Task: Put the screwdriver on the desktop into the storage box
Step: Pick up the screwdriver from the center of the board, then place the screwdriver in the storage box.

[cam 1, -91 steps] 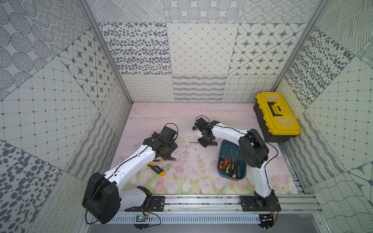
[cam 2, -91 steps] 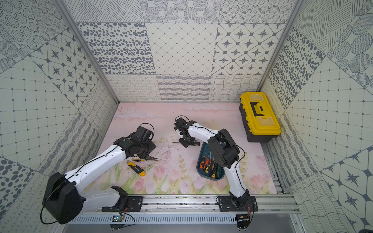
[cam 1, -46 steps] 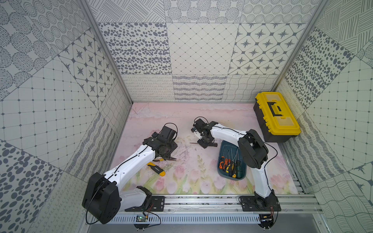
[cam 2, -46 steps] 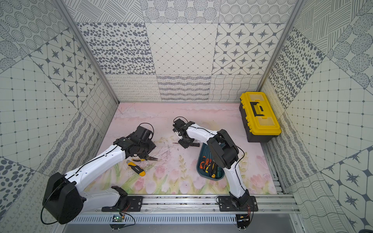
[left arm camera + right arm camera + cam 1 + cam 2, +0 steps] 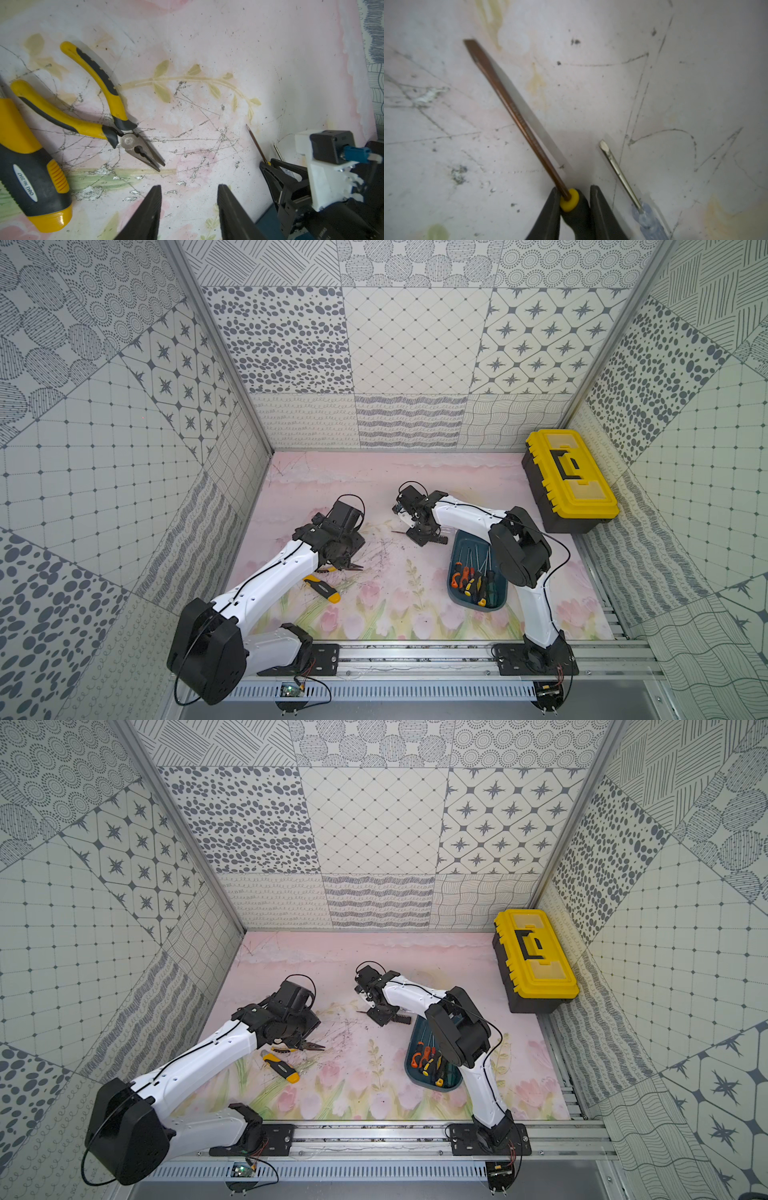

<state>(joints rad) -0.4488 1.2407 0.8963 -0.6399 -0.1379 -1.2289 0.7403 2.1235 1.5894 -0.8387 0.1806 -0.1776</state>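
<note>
Screwdriver [image 5: 517,116], on desktop [image 5: 591,83] just beside storage box [image 5: 460,545], not yet in it: your right gripper [image 5: 574,188] clamps its thick handle, likely for a secure lift, while your left gripper [image 5: 190,186] hangs open, empty, well apart.

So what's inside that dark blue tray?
A bundle of screwdrivers with orange, red, yellow and green handles lies in the storage box. The right arm's black elbow covers one side, so anything there is hidden.
</note>
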